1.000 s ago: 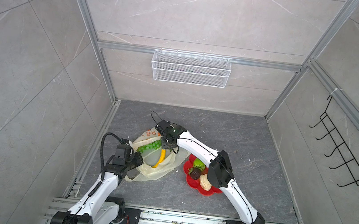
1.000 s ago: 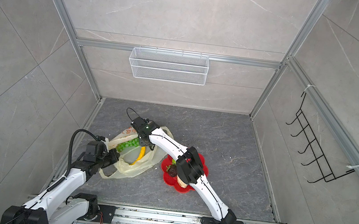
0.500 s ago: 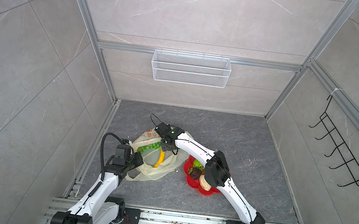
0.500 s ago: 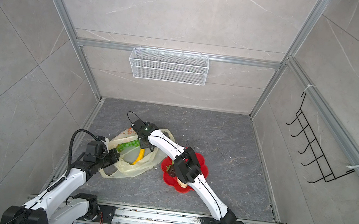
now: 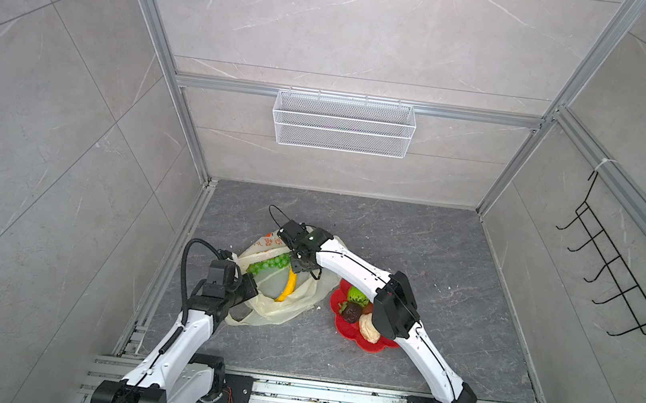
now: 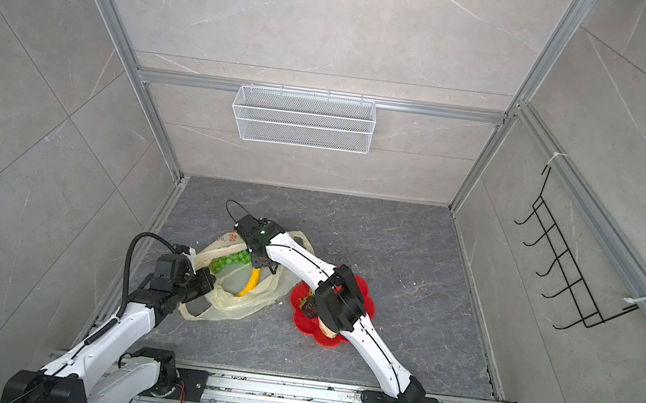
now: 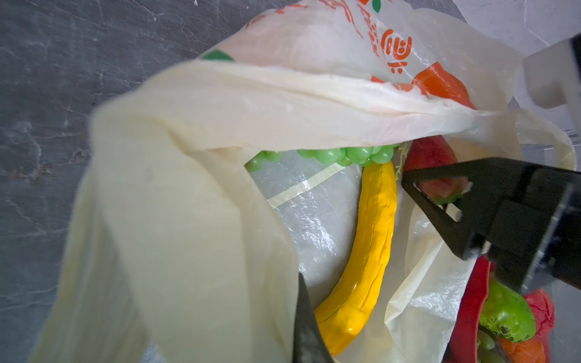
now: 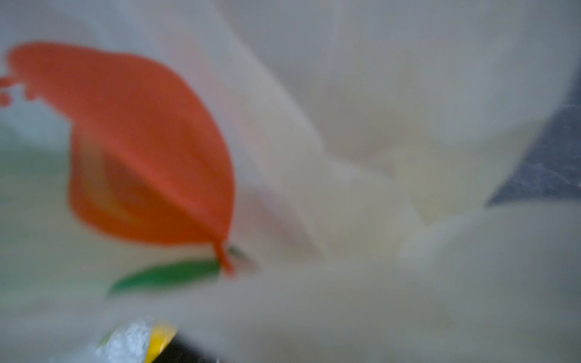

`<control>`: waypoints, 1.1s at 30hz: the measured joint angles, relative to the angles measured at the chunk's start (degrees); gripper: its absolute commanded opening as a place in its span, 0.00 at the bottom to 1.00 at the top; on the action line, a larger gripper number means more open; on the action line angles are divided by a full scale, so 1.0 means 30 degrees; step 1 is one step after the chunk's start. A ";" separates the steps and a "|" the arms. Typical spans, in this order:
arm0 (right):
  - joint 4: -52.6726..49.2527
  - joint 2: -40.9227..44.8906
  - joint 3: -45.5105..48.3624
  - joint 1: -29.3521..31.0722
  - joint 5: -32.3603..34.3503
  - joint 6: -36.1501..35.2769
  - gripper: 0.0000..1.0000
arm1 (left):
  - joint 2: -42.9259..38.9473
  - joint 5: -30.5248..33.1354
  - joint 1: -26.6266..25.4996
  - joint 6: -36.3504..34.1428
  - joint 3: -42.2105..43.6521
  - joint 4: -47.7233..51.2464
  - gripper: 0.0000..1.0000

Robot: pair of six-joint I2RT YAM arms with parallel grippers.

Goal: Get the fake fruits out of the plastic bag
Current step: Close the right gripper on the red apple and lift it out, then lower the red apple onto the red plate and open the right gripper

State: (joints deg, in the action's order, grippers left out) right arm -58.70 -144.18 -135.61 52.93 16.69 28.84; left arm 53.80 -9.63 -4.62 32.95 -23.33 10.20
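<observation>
**Light, glossy fruit in a flimsy bag beside the plate**

The thin, translucent pale-yellow plastic bag [image 5: 278, 310] lies crumpled just beside the red flower-shaped plate [image 5: 374, 346], on the side toward the left arm. The left gripper [image 5: 250, 287] is clamped tight on the bag's rim, lifting the film so the mouth gapes. The right gripper [image 5: 302, 266] reaches into that mouth from the plate's side. In the left wrist view one black finger [image 7: 440, 201] stands before a red plastic strawberry [image 7: 427, 154], but whether the jaws pinch it cannot be told.

Inside the bag a creased yellow plastic banana [image 7: 367, 251] touches a green plastic grape bunch [image 7: 345, 157]. A bumpy green ball [image 5: 358, 296], a dark brown ball [image 5: 351, 313] and a cream piece [image 5: 367, 328] sit on the plate.

The fruits look hollow, light and stiff, with a glossy skin likely to slip. The banana is best pinched crosswise at its middle, and the knobbly grapes offer purchase almost anywhere. The soft film could easily be caught in the jaws.
</observation>
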 measured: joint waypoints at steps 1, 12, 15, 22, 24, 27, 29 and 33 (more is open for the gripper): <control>0.0007 0.0561 0.0510 0.0146 0.0066 -0.0066 0.55 | 0.0000 0.0000 0.0000 0.0000 0.0007 0.0000 0.00; 0.2040 0.7970 0.9187 0.1501 -0.0415 -0.0517 0.55 | 0.0000 0.0007 0.0000 0.0000 0.0000 0.0000 0.00; 0.2492 0.9981 1.1628 0.1530 -0.0627 -0.0554 0.55 | 0.0000 0.0007 0.0000 0.0000 0.0000 0.0000 0.00; 0.2426 1.4127 1.5533 0.1333 -0.0692 -0.0554 0.54 | 0.0000 0.0015 0.0000 0.0000 0.0000 0.0000 0.00; 0.2200 1.5183 1.6626 0.1122 -0.0714 -0.0539 0.54 | 0.0000 0.0015 0.0000 0.0000 0.0000 0.0000 0.00; 0.1406 1.6772 1.8418 0.0612 -0.0729 -0.0401 0.53 | 0.0000 0.0015 0.0000 0.0000 0.0000 0.0000 0.00; 0.0743 1.7719 1.9526 0.0299 -0.0714 -0.0160 0.53 | 0.0000 0.0015 0.0000 0.0000 0.0000 0.0000 0.00; -0.0641 1.9271 2.1332 0.0131 -0.0969 0.0408 0.53 | 0.0000 0.0015 0.0000 0.0000 0.0000 0.0000 0.00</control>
State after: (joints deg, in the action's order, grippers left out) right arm -60.62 -86.37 -71.61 53.32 13.78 30.06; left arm 53.80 -9.58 -4.62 32.95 -23.33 10.20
